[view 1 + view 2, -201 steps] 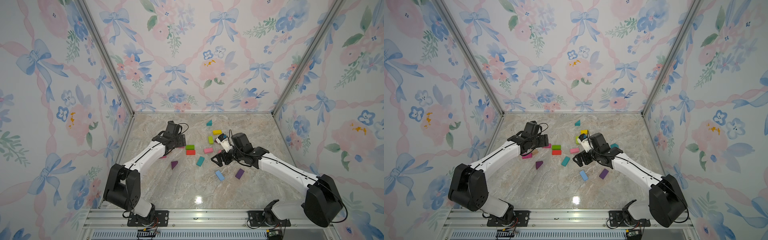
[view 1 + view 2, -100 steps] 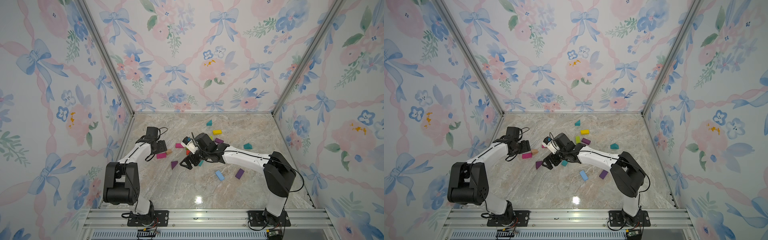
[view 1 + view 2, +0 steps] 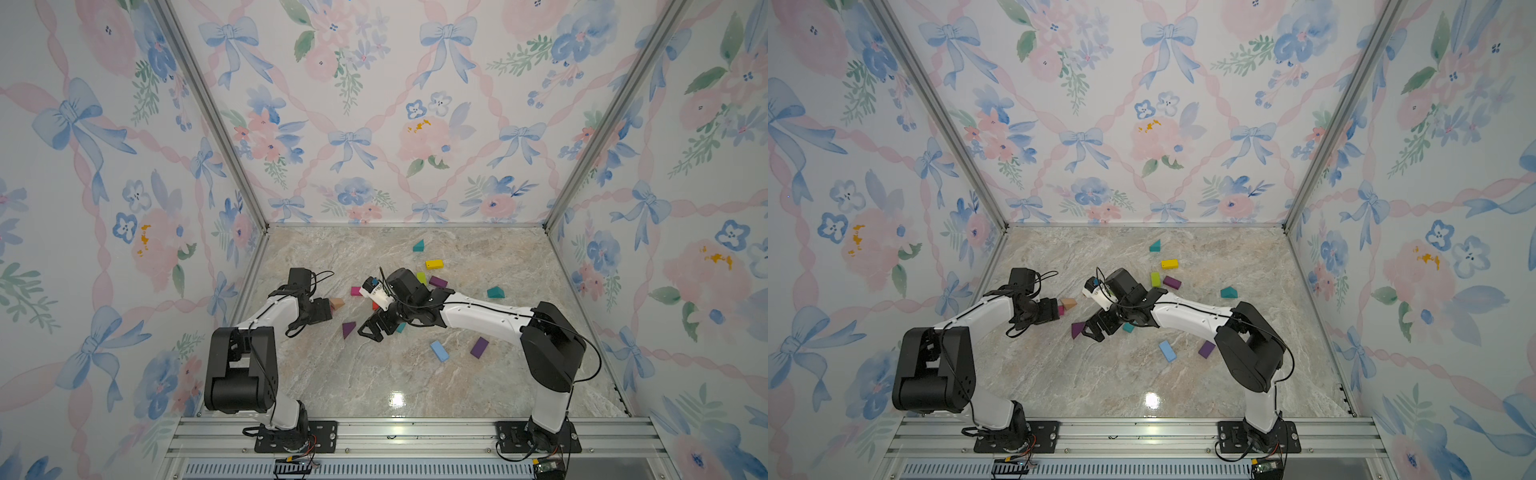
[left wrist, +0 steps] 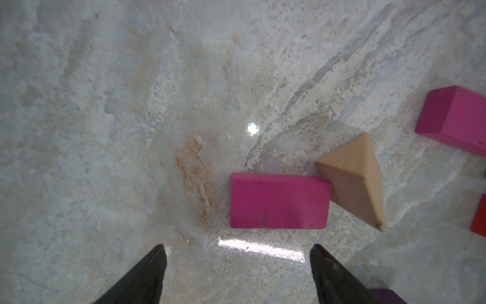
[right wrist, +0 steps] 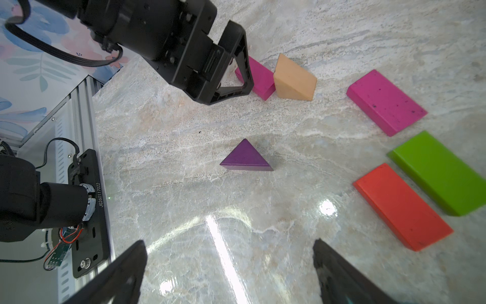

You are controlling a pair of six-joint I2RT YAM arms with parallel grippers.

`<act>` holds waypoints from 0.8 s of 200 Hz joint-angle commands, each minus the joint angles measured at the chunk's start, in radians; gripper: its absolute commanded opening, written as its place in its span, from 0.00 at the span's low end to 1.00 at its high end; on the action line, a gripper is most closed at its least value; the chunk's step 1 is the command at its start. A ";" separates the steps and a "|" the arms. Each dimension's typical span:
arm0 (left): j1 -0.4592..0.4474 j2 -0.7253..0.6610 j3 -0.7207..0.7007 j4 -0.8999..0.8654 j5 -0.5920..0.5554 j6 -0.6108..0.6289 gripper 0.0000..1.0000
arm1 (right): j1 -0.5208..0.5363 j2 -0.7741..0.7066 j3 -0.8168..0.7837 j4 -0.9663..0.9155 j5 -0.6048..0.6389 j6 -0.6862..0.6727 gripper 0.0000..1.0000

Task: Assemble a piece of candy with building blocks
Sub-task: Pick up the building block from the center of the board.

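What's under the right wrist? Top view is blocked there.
The right wrist view shows a red brick and a green brick lying flat, side by side. In a top view part of a teal block peeks out beneath the right arm; anything else there is covered.

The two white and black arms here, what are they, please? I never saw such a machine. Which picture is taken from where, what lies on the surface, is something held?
They are two robot arms bolted to a rail, each ending in a two-fingered claw. Two pictures look down on the whole scene from above. The other two come from cameras on the wrists, looking out between the claw's fingers. Small coloured building blocks lie scattered on the marble table. The left claw is open; a magenta brick and a tan prism lie just ahead, seemingly touching. The right claw is open too, facing a purple prism, with a red brick and a green brick nearby. Neither claw holds anything.
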 commanded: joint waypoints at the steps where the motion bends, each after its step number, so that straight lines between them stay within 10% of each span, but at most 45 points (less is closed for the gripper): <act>1: -0.009 -0.019 0.003 -0.010 0.022 0.038 0.90 | -0.012 -0.031 -0.004 -0.020 -0.005 -0.008 0.99; 160: -0.071 0.174 0.122 -0.006 -0.064 0.057 0.84 | -0.106 -0.142 -0.100 0.012 -0.002 0.003 0.99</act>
